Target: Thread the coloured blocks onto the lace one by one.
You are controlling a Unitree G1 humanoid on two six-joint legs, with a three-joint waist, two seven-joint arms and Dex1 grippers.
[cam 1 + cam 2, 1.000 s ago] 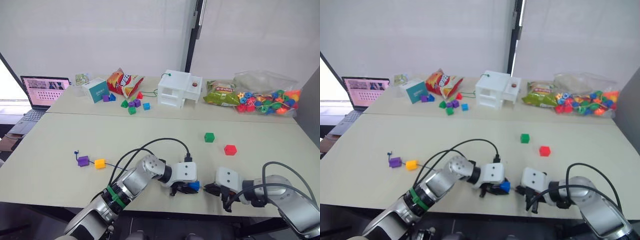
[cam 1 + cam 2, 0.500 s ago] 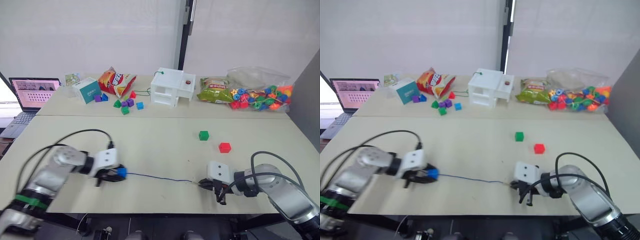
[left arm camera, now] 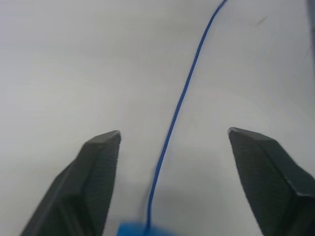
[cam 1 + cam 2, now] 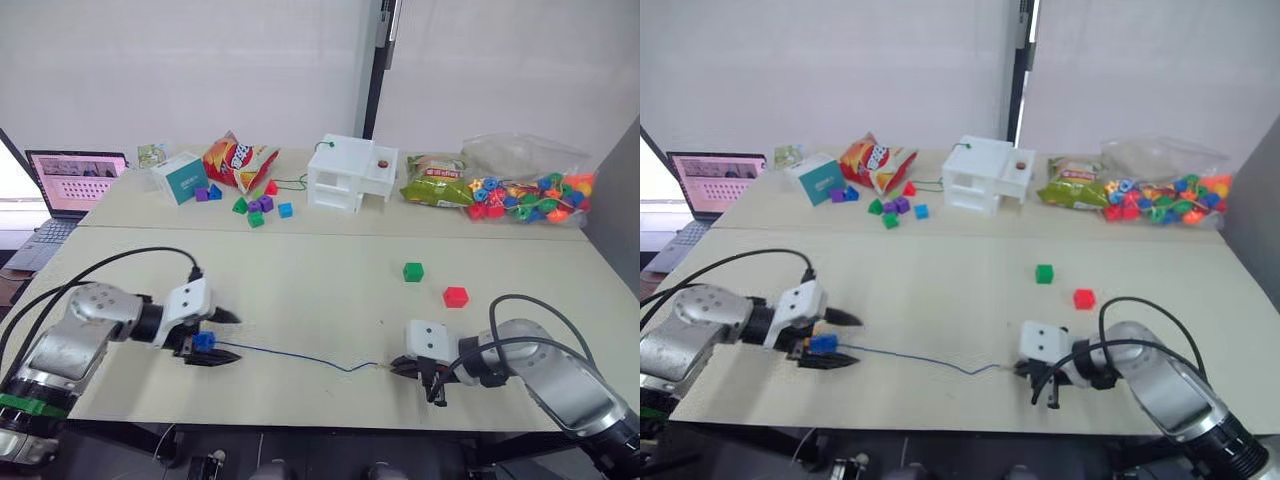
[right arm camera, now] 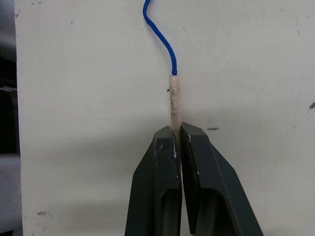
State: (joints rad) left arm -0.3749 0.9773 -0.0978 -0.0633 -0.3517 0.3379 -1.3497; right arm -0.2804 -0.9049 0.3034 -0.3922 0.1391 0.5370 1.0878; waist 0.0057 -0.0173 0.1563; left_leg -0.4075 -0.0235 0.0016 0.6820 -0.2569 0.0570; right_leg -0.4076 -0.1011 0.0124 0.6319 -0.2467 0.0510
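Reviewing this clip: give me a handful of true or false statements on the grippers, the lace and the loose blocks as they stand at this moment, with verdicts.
1. The right gripper is shut on the stiff pale tip of the thin dark-blue lace. True.
2. The left gripper is clamped shut on the small blue plastic block. False: its fingers stand wide apart, with the block and lace between them.
3. The lace runs across the pale table from the blue block to the right gripper. True.
4. The small green plastic block and small red plastic block are already on the lace. False: both lie loose on the table, apart from it.
5. The open laptop sits at the robot's far right. False: it is at the far left.
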